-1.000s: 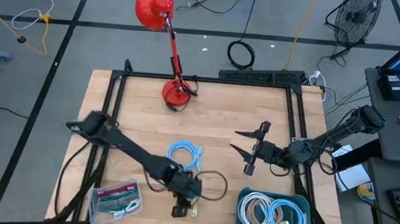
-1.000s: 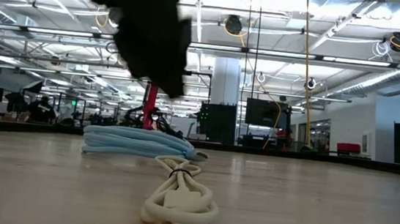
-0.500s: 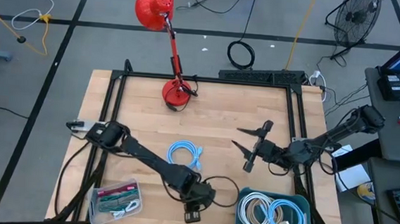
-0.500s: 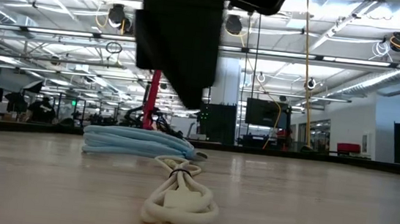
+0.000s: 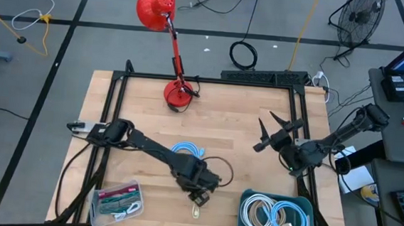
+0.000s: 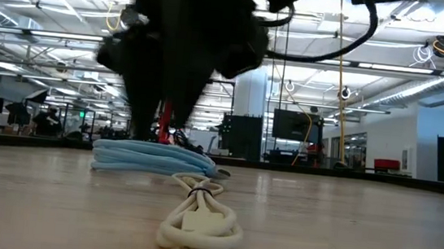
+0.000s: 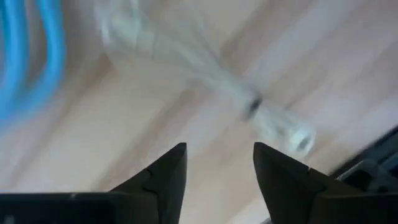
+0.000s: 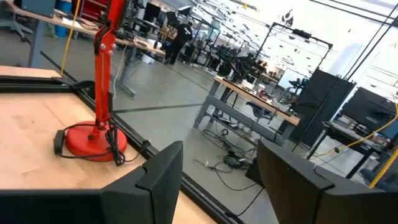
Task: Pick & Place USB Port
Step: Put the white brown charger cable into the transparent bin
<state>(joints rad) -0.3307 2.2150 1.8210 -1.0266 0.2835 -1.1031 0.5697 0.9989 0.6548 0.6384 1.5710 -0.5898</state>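
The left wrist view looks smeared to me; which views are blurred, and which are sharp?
Left wrist view: motion blur smears the white cable and the blue cable. Low view: the arm up close is a dark, soft shape. High view and right wrist view: sharp, red lamp crisp.

Bench [image 5: 137,116] light wood w/ black frame; both arms dark. Lamp [image 5: 166,36] all red, shade thru base. Coiled cable [image 5: 185,152] light blue; usb cable [image 6: 199,220] cream/off-white. Bin [image 5: 308,204] teal, holding white + light-blue cables. Clear box [image 5: 117,202] w/ red & green bits. Floor grey
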